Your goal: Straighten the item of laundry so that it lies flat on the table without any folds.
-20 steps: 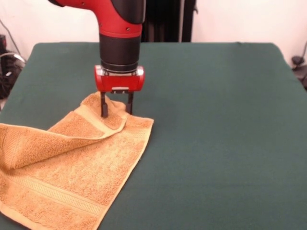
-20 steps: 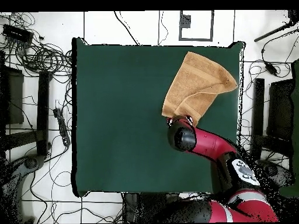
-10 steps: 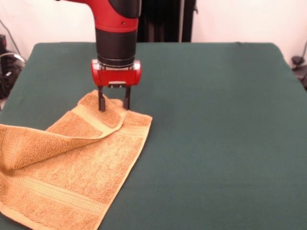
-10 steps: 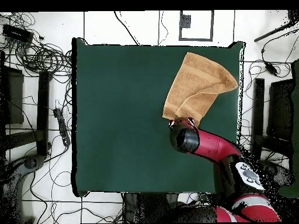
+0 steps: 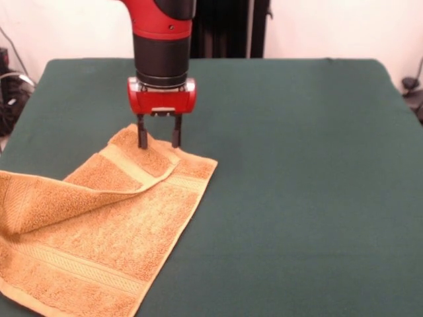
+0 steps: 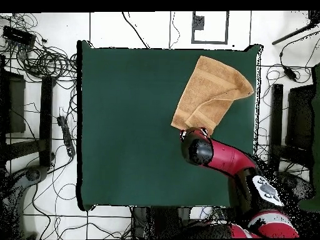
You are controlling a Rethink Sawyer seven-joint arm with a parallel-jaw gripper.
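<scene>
The item of laundry (image 5: 99, 224) is a golden-orange towel on the table (image 5: 297, 165) at the front left. One side is folded over diagonally, so a flap lies on top of it, and its left end runs out of the picture. My gripper (image 5: 159, 140) stands upright at the towel's far corner. Its fingers (image 5: 142, 137) are apart and their tips touch the folded flap, with a strip of cloth between them. In the overhead view the towel (image 6: 209, 94) lies near the upper right corner of the table (image 6: 125, 125). The arm's wrist (image 6: 199, 151) covers the gripper there.
Cables (image 6: 44, 59) and stands crowd the floor around the table in the overhead view. The table's left edge (image 5: 16, 132) runs close beside the towel. Bare green cloth stretches to the right of the gripper.
The raised bump of cloth between the fingers has flattened. The towel's far corner has slid slightly right, and the gripper has lifted a little.
</scene>
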